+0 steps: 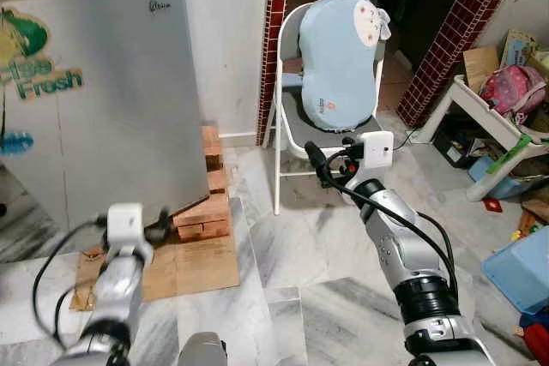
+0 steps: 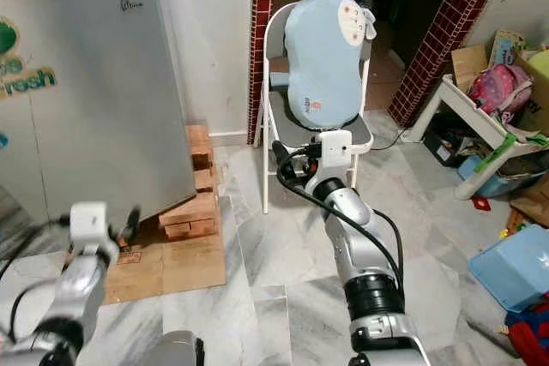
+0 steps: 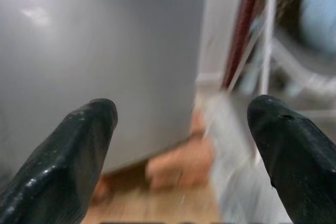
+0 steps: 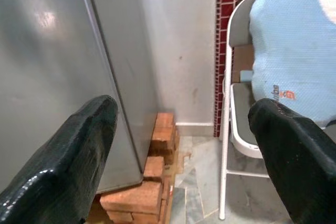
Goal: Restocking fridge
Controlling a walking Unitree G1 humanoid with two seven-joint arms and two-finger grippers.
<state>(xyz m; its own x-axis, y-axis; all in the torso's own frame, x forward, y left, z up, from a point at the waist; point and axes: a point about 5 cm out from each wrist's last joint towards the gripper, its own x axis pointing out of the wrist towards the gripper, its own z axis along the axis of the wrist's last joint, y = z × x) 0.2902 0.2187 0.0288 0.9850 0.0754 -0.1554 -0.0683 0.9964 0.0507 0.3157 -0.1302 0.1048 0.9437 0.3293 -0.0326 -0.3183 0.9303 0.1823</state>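
Fridge (image 1: pixel 94 92) door shut, contents hidden; left gripper (image 3: pixel 181 145) and right gripper (image 4: pixel 184 150) fingers wide, empty.

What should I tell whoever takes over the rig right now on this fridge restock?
Left tool: open, holding nothing, low by the fridge's lower right corner.
Right tool: open, holding nothing, raised in front of the chair.
Fridge: door shut, standing on bricks and cardboard.
Chair: right of the fridge, blue cushion on it.
Done: nothing judging by this; no stock in hand.
Left: open the door, fetch items, load them.
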